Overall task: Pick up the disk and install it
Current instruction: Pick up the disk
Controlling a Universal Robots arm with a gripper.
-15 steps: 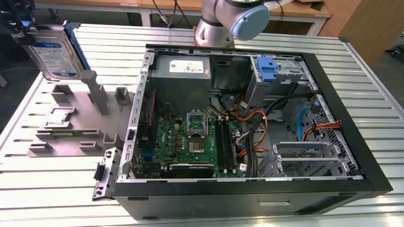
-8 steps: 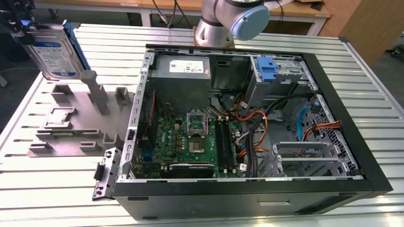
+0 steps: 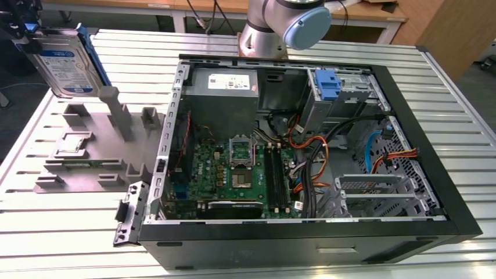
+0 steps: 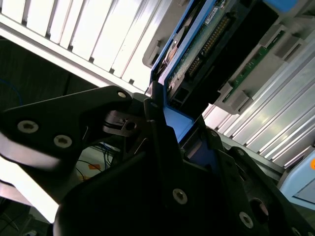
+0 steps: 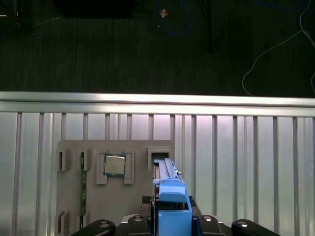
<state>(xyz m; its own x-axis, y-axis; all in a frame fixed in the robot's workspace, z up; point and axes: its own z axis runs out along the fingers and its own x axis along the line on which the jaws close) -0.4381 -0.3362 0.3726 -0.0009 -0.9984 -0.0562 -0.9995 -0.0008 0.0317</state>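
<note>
One disk [image 3: 68, 64] hangs clamped in my end effector [image 4: 165, 118], long axis roughly upright, well apart from the open computer case [image 3: 294, 247].

Legible text: none you can read off. Items bearing print:

1. Disk [image 3: 68, 61], over the tabletop's [image 3: 62, 232] upper-left corner in the exterior view: white-and-blue label, print too small to make out.
2. Grey metal box [image 3: 225, 87] inside the computer case [image 3: 310, 247], toward the tabletop's far edge: white sticker, print too small to tell.
3. Processor chip [image 5: 114, 165] in the grey holder plate [image 5: 71, 191], first wrist view: lid marking unreadable.
4. Disk's circuit board [image 4: 197, 51], second wrist view: you can make out no characters.
</note>
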